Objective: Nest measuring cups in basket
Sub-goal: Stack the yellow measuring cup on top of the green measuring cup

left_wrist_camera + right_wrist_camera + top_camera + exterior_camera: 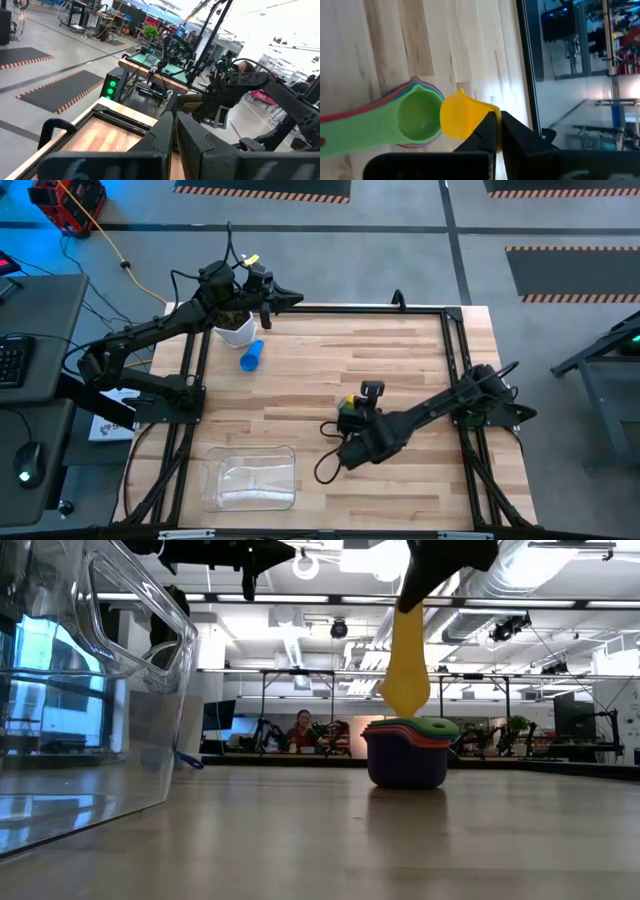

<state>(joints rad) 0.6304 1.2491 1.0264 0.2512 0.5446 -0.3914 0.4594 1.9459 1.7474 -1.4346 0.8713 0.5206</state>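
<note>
My right claw (pixel 495 131) is clenched on the yellow cup (pixel 462 120), hanging just beside the stack (pixel 408 752), whose green cup (pixel 419 118) sits on top. Next I judge it needs centring over green, then lowering. The basket (pixel 252 477) lies well apart. Farther off, my left claw (pixel 285 300) waits clenched and bare above the pot (pixel 236 330), a blue cup (pixel 251 357) beside it.

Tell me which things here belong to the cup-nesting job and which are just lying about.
Part of the job:
- yellow cup, held by the right tool
- stack of cups, green one on top
- blue cup lying apart near the pot

Just lying about:
- clear basket
- white pot, under the left arm
- left tool, shut and raised at the table's far edge
</note>
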